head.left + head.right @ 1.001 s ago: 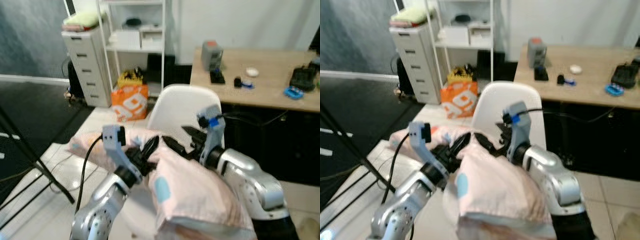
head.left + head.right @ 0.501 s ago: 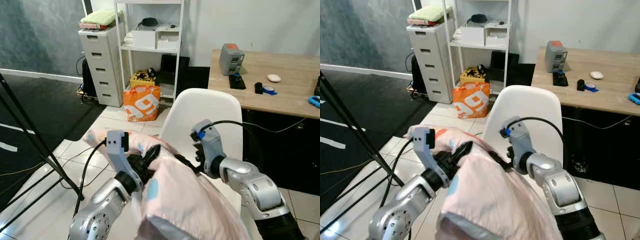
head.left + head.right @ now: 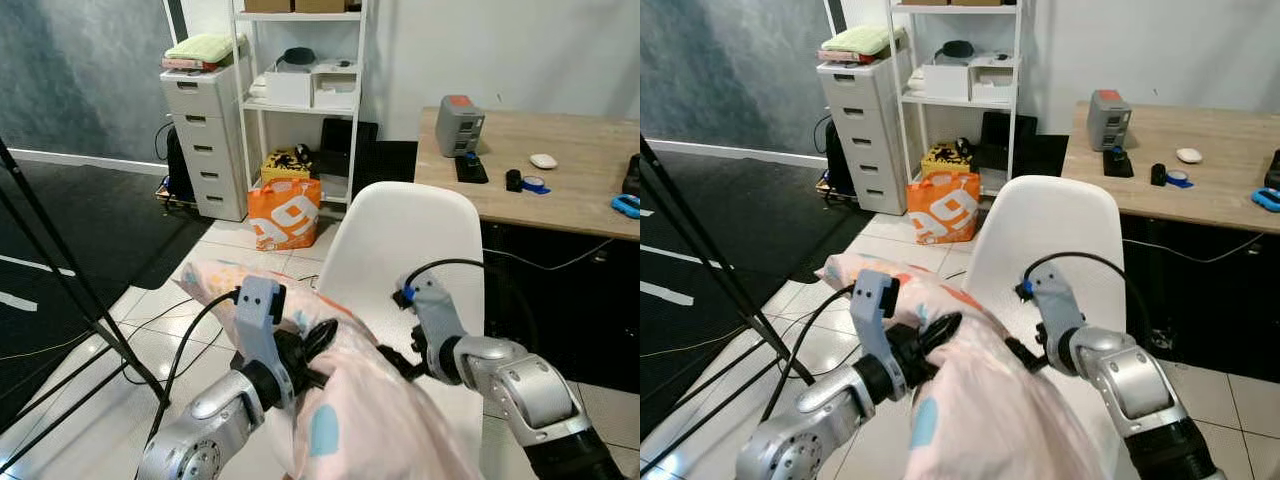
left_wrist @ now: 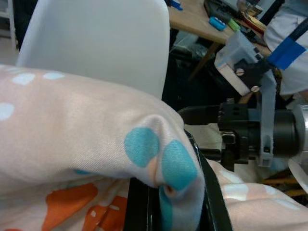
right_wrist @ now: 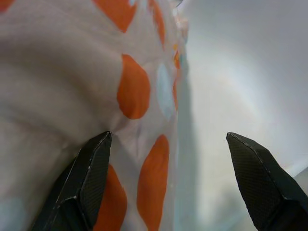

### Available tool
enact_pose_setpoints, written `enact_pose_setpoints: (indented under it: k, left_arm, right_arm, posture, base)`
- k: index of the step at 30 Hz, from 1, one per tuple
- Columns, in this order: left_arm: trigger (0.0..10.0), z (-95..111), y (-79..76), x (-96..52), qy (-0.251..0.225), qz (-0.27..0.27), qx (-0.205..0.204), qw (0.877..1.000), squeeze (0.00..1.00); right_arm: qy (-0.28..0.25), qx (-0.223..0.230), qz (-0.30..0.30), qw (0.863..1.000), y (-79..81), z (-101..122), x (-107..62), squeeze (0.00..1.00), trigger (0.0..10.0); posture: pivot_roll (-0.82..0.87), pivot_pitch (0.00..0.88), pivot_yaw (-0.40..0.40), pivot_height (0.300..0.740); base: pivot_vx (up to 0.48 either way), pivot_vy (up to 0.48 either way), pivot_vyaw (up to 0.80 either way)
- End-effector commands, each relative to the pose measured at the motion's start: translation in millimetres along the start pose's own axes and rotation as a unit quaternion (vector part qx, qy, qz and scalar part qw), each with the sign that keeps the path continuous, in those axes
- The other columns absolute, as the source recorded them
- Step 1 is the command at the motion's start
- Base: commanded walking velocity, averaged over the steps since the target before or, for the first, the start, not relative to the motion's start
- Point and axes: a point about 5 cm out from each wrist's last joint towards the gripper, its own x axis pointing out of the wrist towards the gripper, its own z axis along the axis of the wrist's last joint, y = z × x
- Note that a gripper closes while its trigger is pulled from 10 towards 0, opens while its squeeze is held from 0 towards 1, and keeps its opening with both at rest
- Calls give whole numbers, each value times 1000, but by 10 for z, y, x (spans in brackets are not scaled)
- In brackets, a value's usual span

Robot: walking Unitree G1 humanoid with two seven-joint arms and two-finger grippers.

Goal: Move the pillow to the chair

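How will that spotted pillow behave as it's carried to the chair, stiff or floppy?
Probably floppy: the pillow sags between the left gripper and right gripper. Its fabric bunches in the left fingers, so it likely deforms easily. It looks light, though its smooth cover might slip.

The pink spotted pillow [image 3: 370, 420] runs off the bottom edge at 6 o'clock, so its lower end is unseen. It covers part of the white chair [image 3: 400, 240] seat; the backrest shows. The left arm [image 4: 166, 211] is cut off by the picture's edge, with pillow fabric bunched between its fingers. The right gripper [image 3: 1025, 355] is partly buried behind the pillow. Small items on the desk [image 3: 560, 170] at 2 o'clock are too small to identify.
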Motion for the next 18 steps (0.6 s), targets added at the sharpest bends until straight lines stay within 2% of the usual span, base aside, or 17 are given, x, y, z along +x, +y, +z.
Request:
enact_pose_setpoints:
  k: [1,5,8,10,11,13,14,17,18]
  left_arm:
    - [10000,119,-103,-8,-14,-28,27,999,0]
    - [10000,181,-206,1,-9,-56,48,997,0]
    - [10000,196,-229,1,-9,-63,51,997,0]
    - [10000,255,-276,-22,-17,-82,88,993,0]
    - [10000,255,-276,-22,-17,-82,88,993,0]
    - [10000,242,-199,-62,-10,-76,124,989,0]
    - [10000,242,-199,-62,-10,-76,124,989,0]
    - [10000,195,148,-106,-17,15,153,988,0]
    - [10000,195,148,-106,-17,15,153,988,0]
  right_arm:
    - [23,-22,49,998,133,-59,-13,0,10000]
    - [55,-55,73,994,170,-152,-44,0,10000]
    - [58,-57,70,994,161,-161,-43,0,10000]
    - [62,-62,56,995,116,-165,-36,0,10000]
    - [62,-62,56,995,116,-165,-36,0,10000]
    - [57,-64,44,995,78,-144,-28,0,10000]
    - [57,-64,44,995,78,-144,-28,0,10000]
    - [4,-65,26,998,40,12,-4,0,10000]
    - [4,-65,26,998,40,12,-4,0,10000]
  posture:
    - [-296,41,40,670]
    - [-296,40,40,655]
    - [-296,40,40,650]
    - [-292,40,42,640]
    - [-292,40,42,640]
    - [-290,39,42,630]
    - [-290,39,42,630]
    - [-290,37,43,615]
    - [-290,37,43,615]
  base:
    - [0,0,0]
    - [0,0,0]
    - [0,0,0]
    - [0,0,0]
    - [0,0,0]
    - [0,0,0]
    - [0,0,0]
    - [0,0,0]
    - [0,0,0]
